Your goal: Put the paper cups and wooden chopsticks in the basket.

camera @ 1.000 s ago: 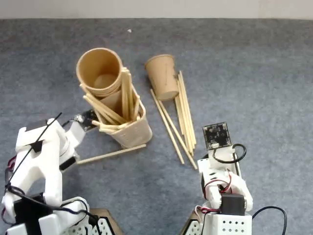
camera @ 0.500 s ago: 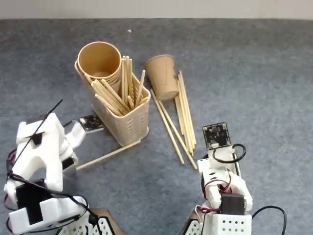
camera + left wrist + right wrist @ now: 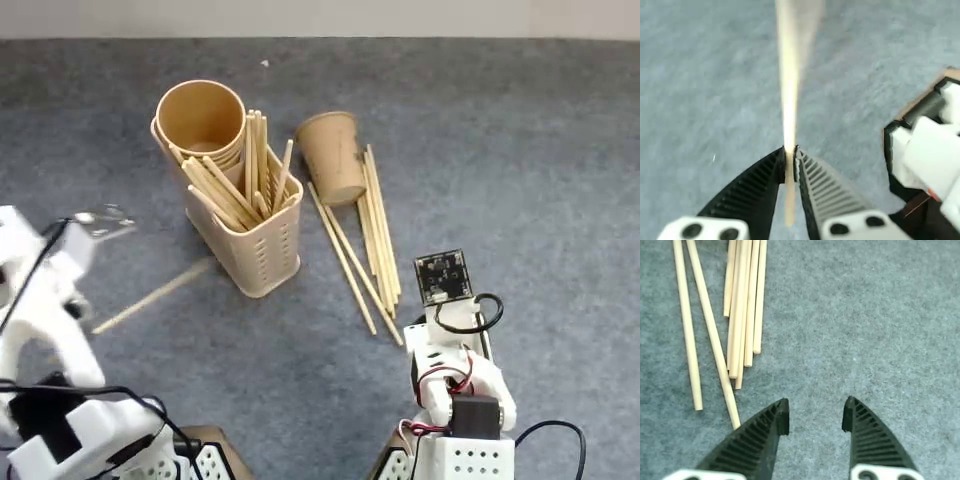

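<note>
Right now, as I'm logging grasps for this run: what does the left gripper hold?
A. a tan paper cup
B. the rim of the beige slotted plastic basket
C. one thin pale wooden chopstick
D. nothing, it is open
C: the left wrist view shows the left gripper shut on one thin pale wooden chopstick, which sticks out past the gripper's tips over the grey carpet.
</note>
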### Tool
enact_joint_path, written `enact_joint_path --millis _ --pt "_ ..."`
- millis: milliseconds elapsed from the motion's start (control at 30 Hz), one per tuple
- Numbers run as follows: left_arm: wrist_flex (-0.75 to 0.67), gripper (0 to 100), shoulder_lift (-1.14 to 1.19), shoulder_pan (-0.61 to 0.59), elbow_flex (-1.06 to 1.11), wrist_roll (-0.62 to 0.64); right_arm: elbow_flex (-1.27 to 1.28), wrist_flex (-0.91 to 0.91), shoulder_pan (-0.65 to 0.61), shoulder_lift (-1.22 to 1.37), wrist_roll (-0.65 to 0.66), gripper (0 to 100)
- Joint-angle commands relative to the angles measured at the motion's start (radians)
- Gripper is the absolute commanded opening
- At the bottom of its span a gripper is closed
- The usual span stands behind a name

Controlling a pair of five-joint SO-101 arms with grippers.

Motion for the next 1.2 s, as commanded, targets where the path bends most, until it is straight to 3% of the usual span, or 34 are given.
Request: enact_joint_path --millis 0,233,367,500,700,900,1167 --pt "0.037 1 -0.005 -0.134 -0.122 -0.123 -0.007 -0.016 -0.012 -0.005 0.006 18.3" --pt "0.1 1 -0.005 -0.245 -0.294 -0.109 -0.007 -0.016 -0.012 -0.005 0.006 18.3" --pt "0.097 1 -0.007 -0.245 -0.366 0.046 -0.007 -0.016 -0.012 -0.005 0.006 18.3" --pt "0.083 1 -0.065 -0.159 -0.412 0.245 -0.007 -0.016 -0.012 -0.005 0.006 18.3" --pt "-0.012 1 -0.372 0.047 -0.412 0.545 -0.007 -0.016 -0.012 -0.005 0.006 18.3" --pt "-0.035 1 -0.634 0.36 -0.42 0.83 -0.007 -0.016 -0.012 -0.005 0.006 18.3" --pt "-0.308 0 -0.74 0.825 -0.397 1.243 -0.005 -0.016 -0.041 -0.005 0.006 18.3"
